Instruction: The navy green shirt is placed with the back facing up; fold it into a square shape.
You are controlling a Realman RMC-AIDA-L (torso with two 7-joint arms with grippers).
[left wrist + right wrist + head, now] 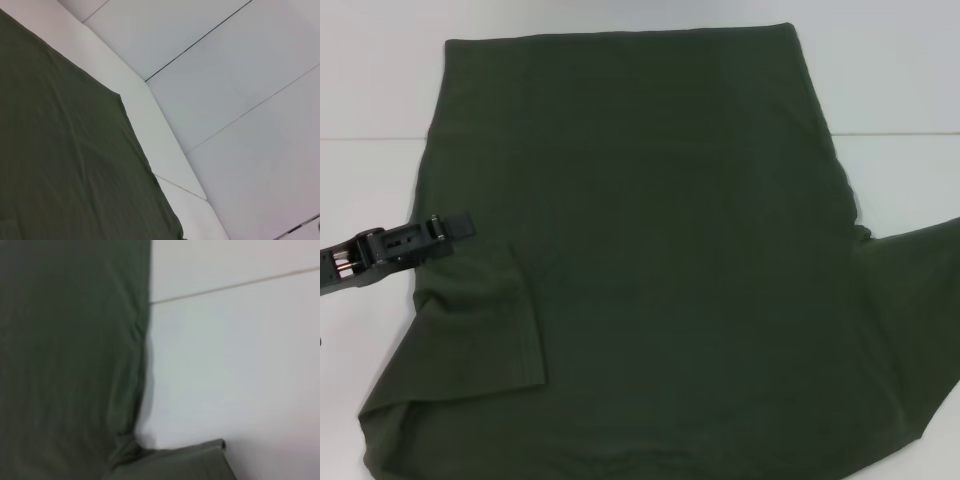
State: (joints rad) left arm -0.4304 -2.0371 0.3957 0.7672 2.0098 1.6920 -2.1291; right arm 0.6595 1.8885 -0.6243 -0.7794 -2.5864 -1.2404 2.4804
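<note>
One shirt [670, 260] lies spread flat on the white table [370, 100], dark olive, filling most of the head view. Its straight far edge runs across the top of that view, and its near part runs off the bottom. On the robot's left, a sleeve [490, 320] is folded inward so it lies on top of the body of the shirt, its hemmed edge showing. On the robot's right, the other sleeve [915, 300] still sticks out sideways over the table.

Only the left gripper [455, 226] shows in the head view: it reaches in from the left edge, its black tip right at the shirt's left side edge, just beyond the folded sleeve. Whether its fingers are apart or together, I cannot tell.

The left wrist view shows a corner of the shirt [60, 160] lying flat on the table. The right wrist view shows the shirt's side edge [65, 355] and the sleeve branching off; the right gripper itself is not seen in any view
</note>
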